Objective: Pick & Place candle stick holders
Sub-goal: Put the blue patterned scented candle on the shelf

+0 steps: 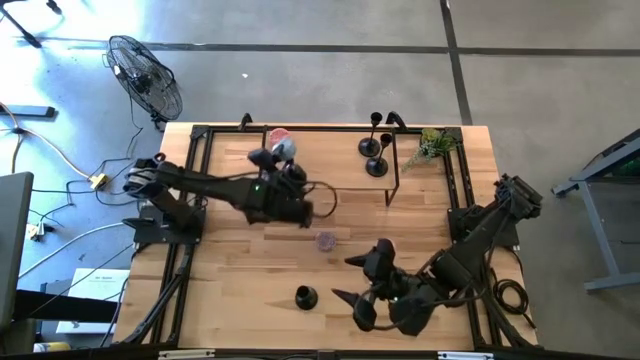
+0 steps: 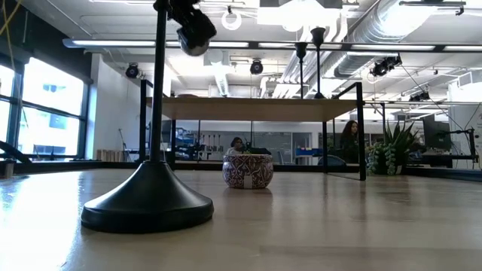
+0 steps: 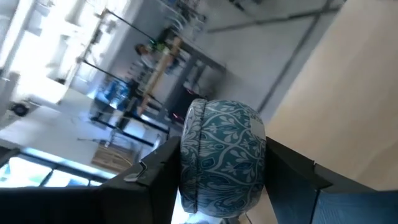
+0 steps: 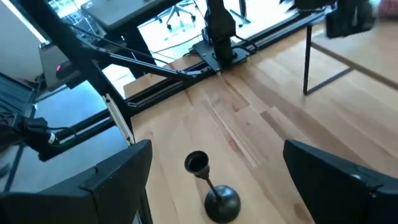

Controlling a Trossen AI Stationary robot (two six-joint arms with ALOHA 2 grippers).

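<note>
One black candle stick holder point(image 1: 305, 296) stands on its round base near the table's front edge; it looms large in the low view point(image 2: 151, 197). Two more point(image 1: 375, 150) stand on a raised black-framed shelf at the far right, and also show in the low view point(image 2: 309, 45). My right gripper point(image 1: 342, 278) is open just right of the near holder, which shows ahead between its fingers in the right wrist view point(image 4: 214, 190). My left gripper point(image 1: 284, 154) is over the table's far part, left of centre, shut on a teal patterned round tin point(image 3: 221, 155). My left gripper pinches the tin's lid and bottom between its two fingers, one on each side. The tin is lifted clear, high above the table in the low view point(image 2: 193, 38).
A small patterned tin point(image 1: 326, 240) stands on the table's middle, between the two grippers. A potted plant point(image 1: 435, 145) stands at the far right beside the shelf frame point(image 1: 395, 175). A round pink-red tin stands on the shelf by the far edge.
</note>
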